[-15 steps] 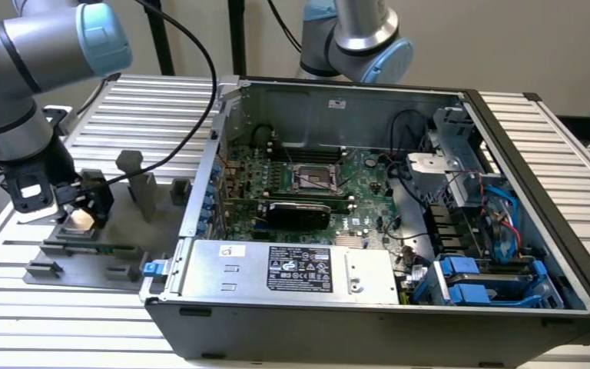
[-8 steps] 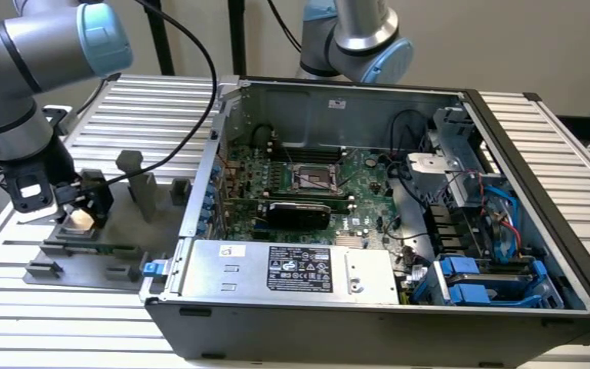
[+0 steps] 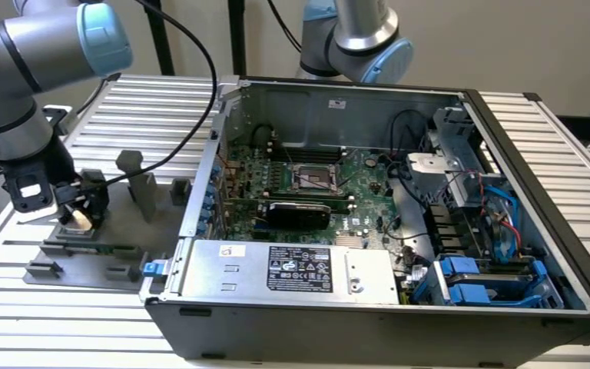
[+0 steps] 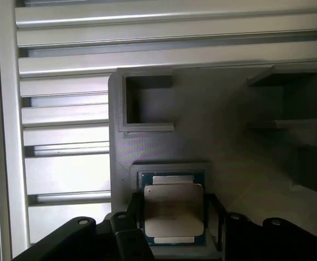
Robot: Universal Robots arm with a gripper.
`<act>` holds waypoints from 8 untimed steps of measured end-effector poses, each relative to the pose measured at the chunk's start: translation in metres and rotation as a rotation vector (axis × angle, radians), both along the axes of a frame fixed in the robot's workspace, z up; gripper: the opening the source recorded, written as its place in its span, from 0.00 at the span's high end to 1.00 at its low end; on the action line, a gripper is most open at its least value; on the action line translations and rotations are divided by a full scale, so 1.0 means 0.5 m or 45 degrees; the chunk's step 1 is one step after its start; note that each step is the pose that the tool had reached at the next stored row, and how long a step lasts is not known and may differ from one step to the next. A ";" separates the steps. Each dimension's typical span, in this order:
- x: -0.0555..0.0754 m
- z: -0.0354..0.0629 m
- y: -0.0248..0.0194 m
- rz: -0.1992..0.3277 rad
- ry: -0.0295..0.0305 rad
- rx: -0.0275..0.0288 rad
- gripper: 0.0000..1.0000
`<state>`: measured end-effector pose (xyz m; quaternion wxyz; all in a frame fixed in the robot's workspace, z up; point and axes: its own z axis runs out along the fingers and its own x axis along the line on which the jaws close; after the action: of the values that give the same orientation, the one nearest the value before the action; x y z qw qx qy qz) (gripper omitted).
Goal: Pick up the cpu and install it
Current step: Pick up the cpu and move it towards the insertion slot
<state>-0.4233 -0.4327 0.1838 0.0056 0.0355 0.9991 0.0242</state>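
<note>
The cpu (image 4: 173, 209) is a thin square chip with a silvery top and a green edge. It lies in a shallow square seat of the grey fixture plate (image 4: 229, 157). My gripper (image 4: 174, 213) straddles it, with one black finger against each side edge. In the exterior view the gripper (image 3: 74, 211) reaches down at the left over the fixture plate (image 3: 101, 257), and the pale cpu (image 3: 77, 220) shows between its fingers. The open socket (image 3: 316, 180) sits on the motherboard inside the computer case (image 3: 377, 307), well off to the exterior view's right.
Grey upright blocks (image 3: 136, 181) stand on the fixture plate close to the gripper. The case's left wall (image 3: 208, 165) rises between the fixture and the motherboard. A black cable (image 3: 197, 69) hangs from the arm. A second arm's base (image 3: 362, 42) stands behind the case. The ribbed aluminium table (image 3: 59, 323) surrounds everything.
</note>
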 end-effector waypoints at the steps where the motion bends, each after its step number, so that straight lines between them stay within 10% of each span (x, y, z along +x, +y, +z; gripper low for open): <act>1: 0.000 0.000 0.0000 0.000 -0.0001 -0.0003 0.44; 8: 0.000 0.021 0.0001 0.000 0.0001 -0.0015 0.45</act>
<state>-0.4233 -0.4326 0.1941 0.0056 0.0355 0.9991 0.0236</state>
